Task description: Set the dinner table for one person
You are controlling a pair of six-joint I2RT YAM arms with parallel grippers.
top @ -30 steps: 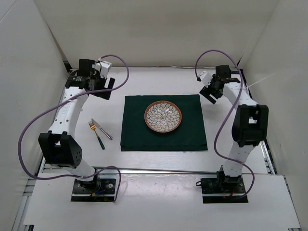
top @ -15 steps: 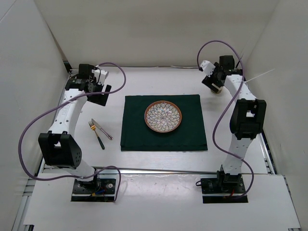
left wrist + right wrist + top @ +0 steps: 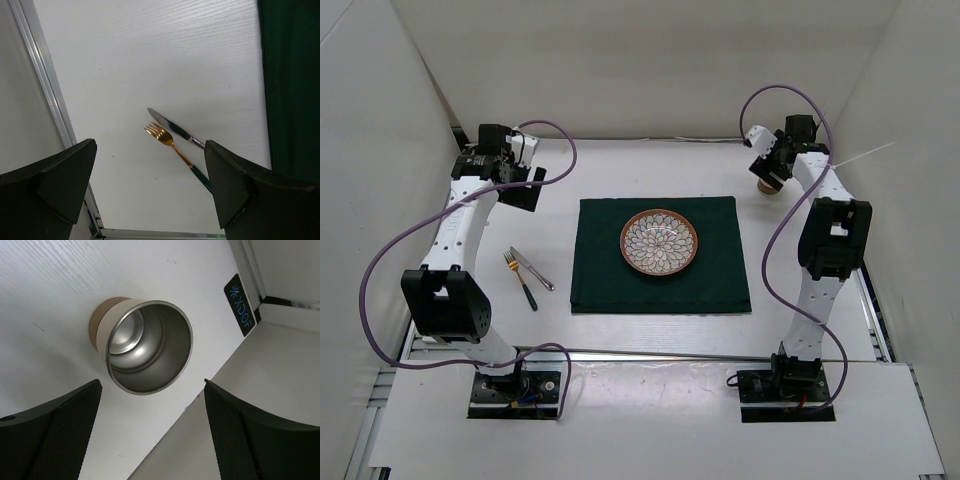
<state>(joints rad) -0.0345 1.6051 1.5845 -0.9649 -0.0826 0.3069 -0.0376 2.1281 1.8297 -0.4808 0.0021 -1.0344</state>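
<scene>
Pictured from above, filling the floor of a white-walled booth (image 3: 640, 60): the dinner table (image 3: 620, 170), white and flat, edged with metal rail (image 3: 44, 85). At its middle, a dark green cloth (image 3: 610, 285) bearing a patterned plate (image 3: 659, 242). Just left of the cloth, on bare tabletop, a gold-tined fork (image 3: 520, 283) and a knife (image 3: 534, 270), side by side and converging toward the tips. Near the far right corner, an upright steel-lined cup (image 3: 145, 347) with a tan base, beside a black label (image 3: 239, 305) with blue marks.

Held over the far left of the table, the left gripper (image 3: 530, 185), jaws wide apart and gripping nothing, looking down on the cutlery. Poised above the cup, the right gripper (image 3: 152, 385), fingers likewise spread and closed on nothing.

Since a second ago: right gripper swung outward from beside the cloth's far corner to the cup. Left gripper drawn back toward the far left corner. Plate, cloth, fork and knife unmoved.
</scene>
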